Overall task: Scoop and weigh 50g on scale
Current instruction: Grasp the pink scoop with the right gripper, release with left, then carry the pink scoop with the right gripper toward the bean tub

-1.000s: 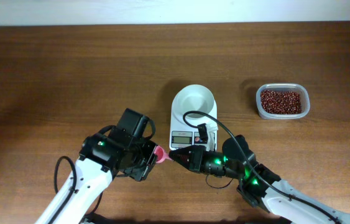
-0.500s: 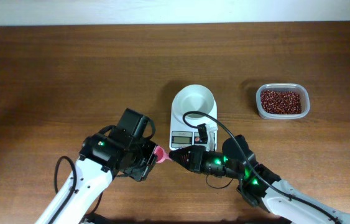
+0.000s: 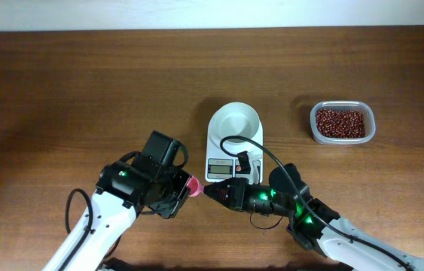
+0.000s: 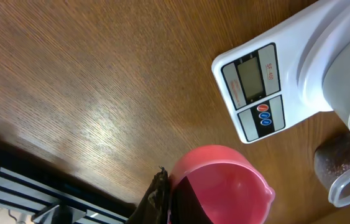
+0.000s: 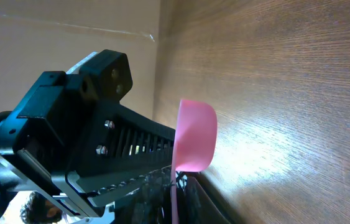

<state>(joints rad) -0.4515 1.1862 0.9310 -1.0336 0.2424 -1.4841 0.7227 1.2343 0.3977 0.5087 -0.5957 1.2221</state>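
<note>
The white scale [image 3: 215, 147] stands mid-table with its round white bowl [image 3: 235, 120] showing nothing inside; the left wrist view shows the scale's display [image 4: 250, 76]. The red-brown beans [image 3: 340, 123] fill a clear tub at the right. A pink scoop [image 3: 192, 185] hangs just left of the scale's front. My left gripper [image 3: 181, 188] is shut on the wall of the scoop's bowl [image 4: 221, 183], one finger [image 4: 156, 199] outside it and one inside. My right gripper [image 3: 208, 192] faces it from the right; the scoop's thin handle [image 5: 175, 196] runs between its slightly parted fingers.
The clear plastic tub [image 3: 370, 135] sits at the right, apart from the scale, and shows at the left wrist view's edge [image 4: 349, 186]. The two arms meet nose to nose near the table's front edge. Bare wood spreads to the left and back.
The right gripper's jaws have eased apart and its tip has moved slightly toward the scoop. Less of the pink handle shows between the two grippers from above. The left arm holds still.
</note>
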